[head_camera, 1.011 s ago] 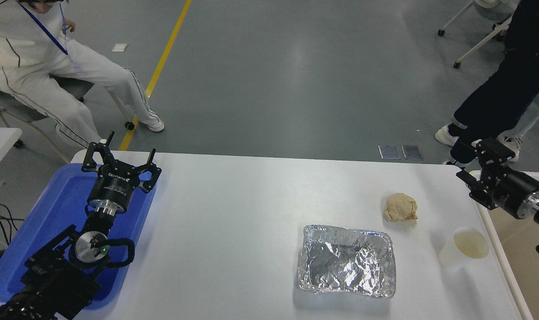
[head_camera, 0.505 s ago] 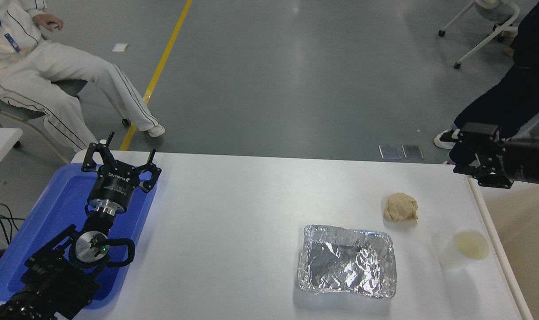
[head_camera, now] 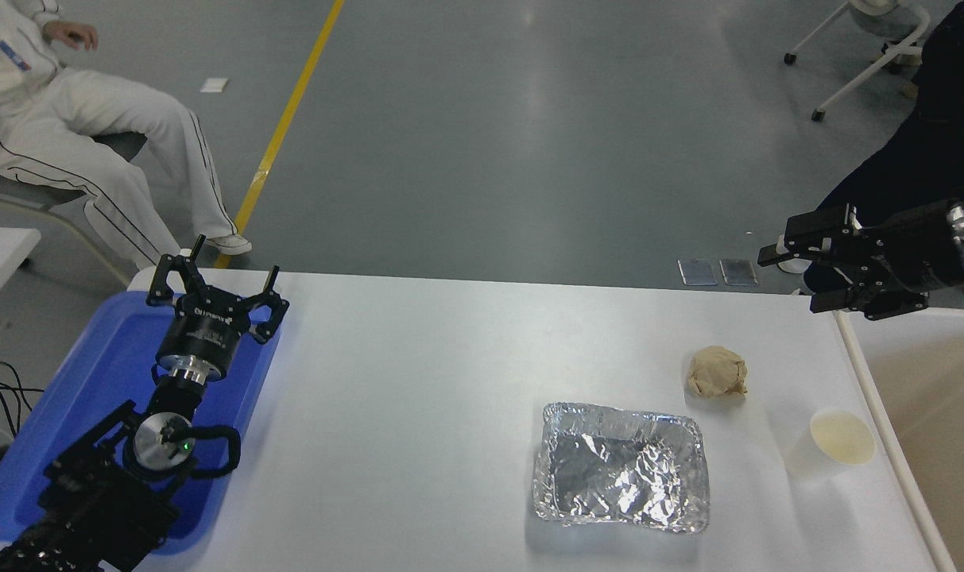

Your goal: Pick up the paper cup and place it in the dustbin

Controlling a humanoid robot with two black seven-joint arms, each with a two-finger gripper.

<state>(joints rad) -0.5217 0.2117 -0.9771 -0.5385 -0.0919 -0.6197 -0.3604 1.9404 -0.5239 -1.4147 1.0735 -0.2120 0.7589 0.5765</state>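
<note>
The white paper cup (head_camera: 831,446) stands upright near the table's right edge, its cream inside showing. Just right of it runs the off-white rim of the dustbin (head_camera: 869,397), with beige inner walls reaching to the picture's right edge. My right gripper (head_camera: 791,278) hangs open above the table's far right corner, fingers pointing left, well behind the cup and holding nothing. My left gripper (head_camera: 211,278) is parked open over the blue tray at the lower left.
A crumpled tan paper ball (head_camera: 717,371) lies behind and left of the cup. A silver foil tray (head_camera: 621,465) sits left of the cup. The blue plastic tray (head_camera: 92,373) lies at the table's left edge. One person sits at far left; another stands at far right.
My right arm has swung up and leftward from over the dustbin to above the table's far right corner. The seated person has shifted their legs. The cup has not moved.
</note>
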